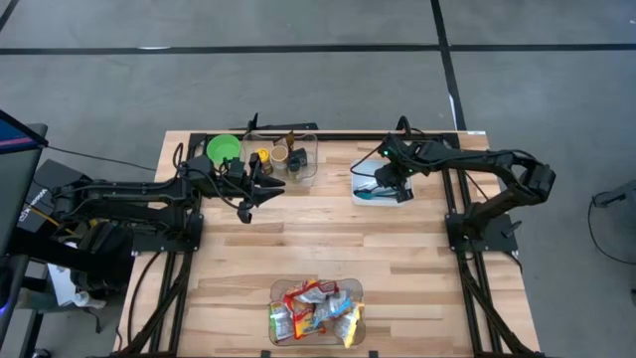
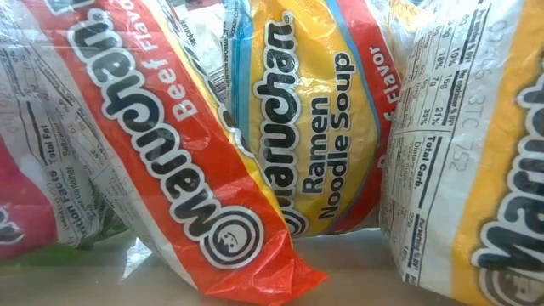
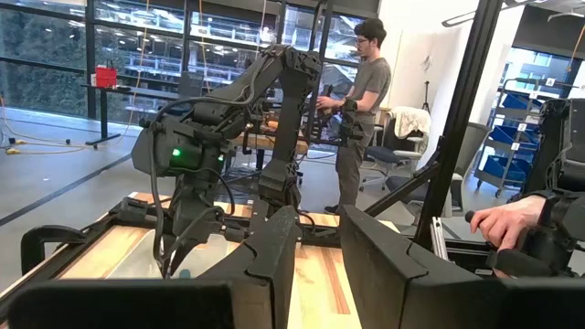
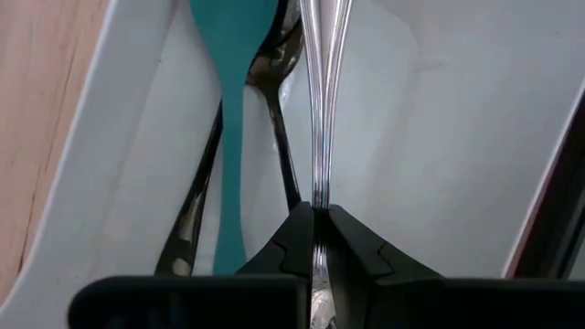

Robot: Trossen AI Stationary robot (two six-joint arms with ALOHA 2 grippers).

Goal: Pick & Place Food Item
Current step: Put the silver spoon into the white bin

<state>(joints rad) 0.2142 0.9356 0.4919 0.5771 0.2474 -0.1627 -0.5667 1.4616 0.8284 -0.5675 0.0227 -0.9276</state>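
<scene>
Several ramen packets [image 1: 316, 310] lie in a clear bin at the table's near edge. They fill the low view, an orange one [image 2: 170, 153] leaning on a yellow one [image 2: 323, 127]. My right gripper [image 1: 383, 191] is just right of centre, over a white tray [image 1: 363, 185]. It points steeply down and is shut on a silver utensil [image 4: 320, 91]. A teal utensil [image 4: 233, 110] and a dark spoon [image 4: 274, 100] lie in the tray [image 4: 439, 137]. My left gripper [image 1: 248, 207] hovers left of centre, level, its fingers [image 3: 274, 256] a little apart with nothing between them. My right gripper pinches the silver utensil's thin handle [image 4: 318, 196] between its two fingertips. It comes from above, slanting steeply down, so the handle runs on away from the fingers over the tray. The utensil's far end is out of the picture, so whether it rests on the tray does not show.
A green bowl [image 1: 224, 149] and a clear container [image 1: 295, 154] holding small items stand at the far edge, just beyond my left gripper. Bare wood lies between the arms. Beyond the table a person [image 3: 361, 100] stands, and another person's hand [image 3: 512, 219] shows at the side.
</scene>
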